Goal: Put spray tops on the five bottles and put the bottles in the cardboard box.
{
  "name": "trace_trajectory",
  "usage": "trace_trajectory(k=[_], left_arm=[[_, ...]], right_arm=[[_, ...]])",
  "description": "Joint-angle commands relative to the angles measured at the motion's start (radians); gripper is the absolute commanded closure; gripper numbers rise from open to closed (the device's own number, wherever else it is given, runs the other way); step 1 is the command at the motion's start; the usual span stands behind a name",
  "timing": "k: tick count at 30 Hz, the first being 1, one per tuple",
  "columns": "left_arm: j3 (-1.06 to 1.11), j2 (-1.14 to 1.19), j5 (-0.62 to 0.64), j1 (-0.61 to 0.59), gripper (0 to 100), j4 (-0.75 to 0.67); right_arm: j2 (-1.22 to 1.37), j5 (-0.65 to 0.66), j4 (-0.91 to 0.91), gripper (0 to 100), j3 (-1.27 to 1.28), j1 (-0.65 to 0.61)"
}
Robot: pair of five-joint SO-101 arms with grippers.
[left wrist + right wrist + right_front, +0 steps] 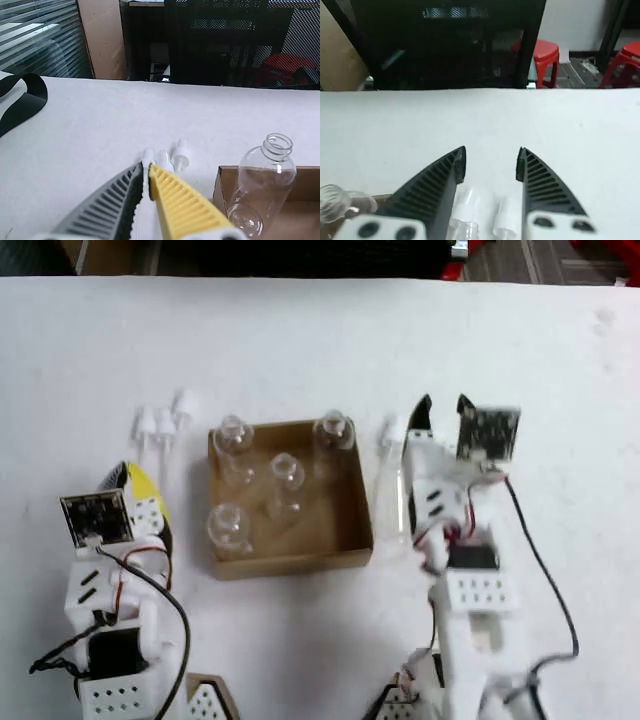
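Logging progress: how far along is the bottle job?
Done: four bottles stand in the cardboard box, but uncapped. In hand: nothing gripped for sure; the left gripper sits at three loose spray tops, the open right gripper over the fifth bottle lying beside the box. Left: all five tops, and boxing that bottle.

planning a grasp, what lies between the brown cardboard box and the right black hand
A clear plastic bottle lying flat, a white spray top beside it; the high view shows it.
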Motion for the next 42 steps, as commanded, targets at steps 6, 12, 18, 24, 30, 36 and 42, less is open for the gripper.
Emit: trace_trajectory(k=[6, 12, 18, 24, 30, 36, 42], left_arm=[[-0.052, -0.018, -0.012, 0.010, 97, -0.032], [-0.052, -0.018, -0.014, 0.012, 97, -0.034], [-0.052, -0.018, -0.017, 0.012, 97, -0.034], [-0.052, -0.018, -0.017, 0.012, 97, -0.034], [-0.052, -0.018, -0.017, 0.012, 97, -0.032], [-0.052, -0.018, -0.017, 0.007, 97, -0.034], [-0.052, -0.018, -0.017, 0.008, 97, -0.034]], right_arm=[[0.323, -0.023, 0.377, 85.0, -0.443, 0.051], [0.378, -0.015, 0.545, 85.0, -0.566, 0.015], [0.424, -0.015, 0.633, 85.1, -0.638, 0.002], [0.498, -0.012, 0.872, 85.1, -0.819, -0.041], [0.641, 0.049, 1.087, 85.1, -0.980, -0.054], [0.817, 0.057, 1.099, 85.1, -1.088, -0.070], [0.937, 0.058, 1.141, 85.0, -1.169, -0.071]])
